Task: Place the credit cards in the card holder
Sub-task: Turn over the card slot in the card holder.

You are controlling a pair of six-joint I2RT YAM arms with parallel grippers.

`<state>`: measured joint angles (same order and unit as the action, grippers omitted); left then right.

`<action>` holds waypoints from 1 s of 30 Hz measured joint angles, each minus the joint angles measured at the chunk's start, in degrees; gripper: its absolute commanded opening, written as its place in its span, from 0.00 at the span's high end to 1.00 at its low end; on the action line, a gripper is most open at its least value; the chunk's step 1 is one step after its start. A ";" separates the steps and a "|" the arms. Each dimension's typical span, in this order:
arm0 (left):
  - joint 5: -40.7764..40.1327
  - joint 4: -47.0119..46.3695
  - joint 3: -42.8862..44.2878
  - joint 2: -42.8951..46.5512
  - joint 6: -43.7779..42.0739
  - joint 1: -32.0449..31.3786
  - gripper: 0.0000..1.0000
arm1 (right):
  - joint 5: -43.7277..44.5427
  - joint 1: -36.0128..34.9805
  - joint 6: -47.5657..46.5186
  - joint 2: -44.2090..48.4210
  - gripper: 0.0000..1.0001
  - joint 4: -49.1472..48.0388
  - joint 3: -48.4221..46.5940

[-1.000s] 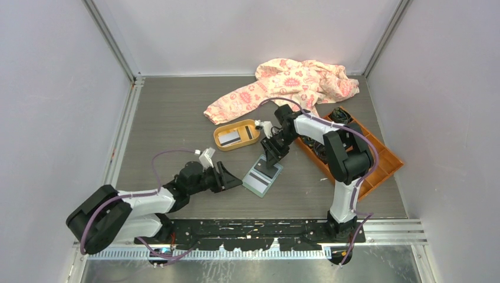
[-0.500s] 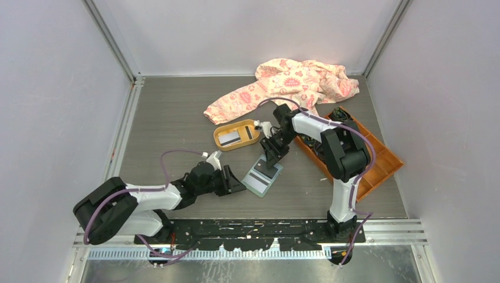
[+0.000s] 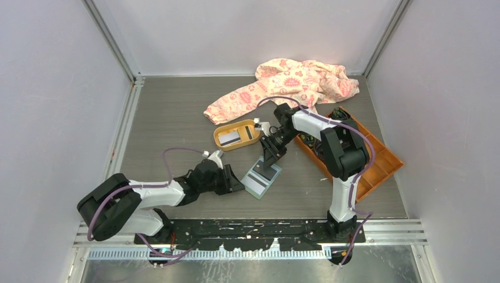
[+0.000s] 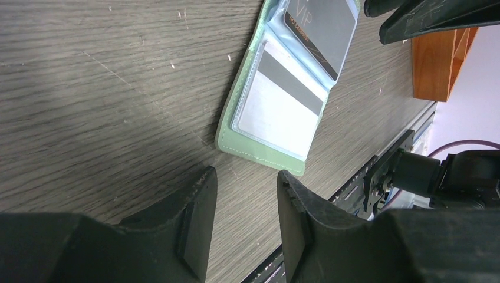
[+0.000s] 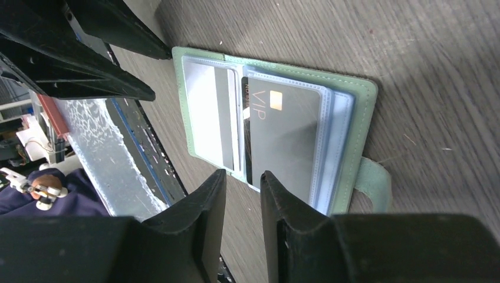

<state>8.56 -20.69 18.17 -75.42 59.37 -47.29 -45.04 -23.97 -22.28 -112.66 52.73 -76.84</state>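
Jaws on the left gripper (image 4: 246,175): a narrow gap apart, gripping nothing. Low over the table (image 4: 88,118), just beside the wallet (image 4: 259,157) at its near-left corner, black fingertips (image 4: 203,183) aimed at its green edge. Impossible to tell whether touching or just short of it.

Jaws on the right gripper (image 5: 242,174): also slightly parted, with nothing visibly caught between them. Poised at the opposite side of the wallet, tips over the edge by the middle fold. Contact with the wallet unclear from any view.

Wallet itself: pale green, spread open and flat on the table between the two grippers, clear pockets facing up. Snap tab (image 5: 374,183) sticking out from the side away from the left gripper. In the pocket nearer the left gripper, a white card (image 5: 203,112) with a grey stripe. In the next pocket, on a stack of clear sleeves, a grey card (image 5: 292,135) marked VIP, a dark edge showing beside it at the fold.

Behind the wallet and slightly left, well apart from it: an orange oval tray (image 3: 230,125) holding another striped card (image 3: 230,138). Right of the wallet, an orange divided box (image 3: 383,159). Farther back than the tray, a crumpled pink patterned cloth (image 3: 289,82).
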 measured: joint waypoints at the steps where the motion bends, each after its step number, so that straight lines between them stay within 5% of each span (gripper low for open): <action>1: 0.00 0.02 0.24 -0.24 -0.07 0.00 0.57 | -0.20 0.09 0.04 0.00 0.65 0.02 -0.04; 16: 0.07 0.22 3.43 -4.00 -1.33 0.00 0.57 | 8.96 0.07 3.34 -1.64 0.61 -3.34 0.02; 30: 2.10 -0.09 8.17 -9.55 -2.80 1.62 0.58 | 2.93 0.24 1.84 -4.39 0.66 2.16 -1.70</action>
<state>10.66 -20.78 26.35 -84.97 56.58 -45.67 -42.11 -23.73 -20.45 -117.05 54.89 -78.54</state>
